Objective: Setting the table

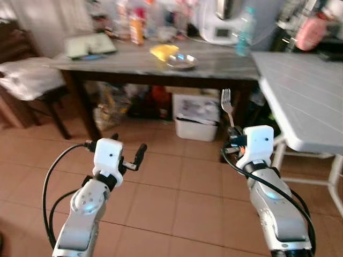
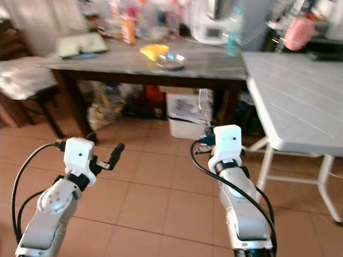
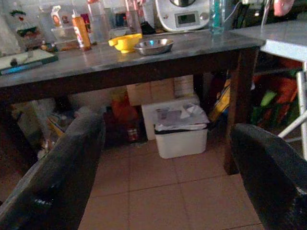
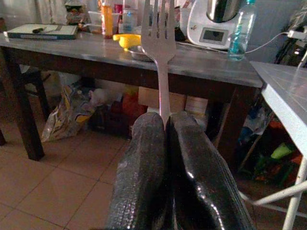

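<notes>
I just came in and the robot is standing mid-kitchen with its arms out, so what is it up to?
It is setting the table and has not reached it yet. The right gripper holds a silver metal fork upright, fingers shut on the handle. The left gripper is open and holds nothing. Ahead stands the dark wooden table with the grey top, with a small steel bowl on it, and a white slatted table to the right.

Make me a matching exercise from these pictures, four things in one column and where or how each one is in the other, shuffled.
Things:
1. fork
2. metal bowl
3. white bin
4. left pincer

States:
A. open, holding nothing
B. on the floor under the dark table
C. upright, pinched in the right pincer
D. on the dark table beside a yellow item

Pairs: 1-C, 2-D, 3-B, 4-A
</notes>
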Controlling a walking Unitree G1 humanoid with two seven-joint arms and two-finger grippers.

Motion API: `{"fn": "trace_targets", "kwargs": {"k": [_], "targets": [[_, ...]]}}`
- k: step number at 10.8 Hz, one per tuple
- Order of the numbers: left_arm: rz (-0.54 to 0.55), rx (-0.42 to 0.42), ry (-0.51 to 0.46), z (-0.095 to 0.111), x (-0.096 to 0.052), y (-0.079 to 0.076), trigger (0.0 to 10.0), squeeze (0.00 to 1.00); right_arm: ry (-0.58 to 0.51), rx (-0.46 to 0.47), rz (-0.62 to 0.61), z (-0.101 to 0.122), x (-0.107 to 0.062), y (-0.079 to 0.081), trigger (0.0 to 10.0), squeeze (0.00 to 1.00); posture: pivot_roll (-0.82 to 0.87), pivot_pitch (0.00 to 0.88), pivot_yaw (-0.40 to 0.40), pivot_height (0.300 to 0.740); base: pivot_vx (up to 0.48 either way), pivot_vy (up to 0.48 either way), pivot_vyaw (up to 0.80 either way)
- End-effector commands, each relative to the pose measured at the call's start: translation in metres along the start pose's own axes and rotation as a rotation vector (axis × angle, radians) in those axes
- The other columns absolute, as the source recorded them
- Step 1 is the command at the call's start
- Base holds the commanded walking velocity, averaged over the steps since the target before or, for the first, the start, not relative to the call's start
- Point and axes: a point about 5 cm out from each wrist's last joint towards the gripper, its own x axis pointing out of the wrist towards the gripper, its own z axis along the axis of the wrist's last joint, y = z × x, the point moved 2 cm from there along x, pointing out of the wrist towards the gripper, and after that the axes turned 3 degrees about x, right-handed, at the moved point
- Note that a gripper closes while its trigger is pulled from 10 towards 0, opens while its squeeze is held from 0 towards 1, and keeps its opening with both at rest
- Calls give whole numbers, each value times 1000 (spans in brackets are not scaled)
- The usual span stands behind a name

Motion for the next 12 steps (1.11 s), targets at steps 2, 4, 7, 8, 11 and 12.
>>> {"fn": "trace_targets", "kwargs": {"k": [2,4,7,8,11,12], "targets": [[-34,-6,-33,7,3,-6,10000,0,-25,-9,-20,7,0,-5,10000,0,21,0,49,740,0,0,0],[-47,-15,-38,7,3,-8,10000,0,-24,-9,-20,6,0,-3,10000,0,20,0,47,740,261,0,0],[-55,-25,-36,6,2,-9,10000,0,-23,-13,-17,6,0,-3,10000,0,20,0,45,740,300,0,0],[-61,-29,-36,6,2,-11,10000,0,-24,-14,-16,6,0,-3,10000,0,20,0,45,740,307,0,0],[-69,-31,-33,5,2,-12,10000,0,-23,-14,-18,6,0,-3,10000,0,18,0,46,740,314,0,0],[-70,-30,-32,5,2,-12,10000,0,-22,-14,-18,5,0,-3,10000,0,19,0,46,740,315,0,0]]}}
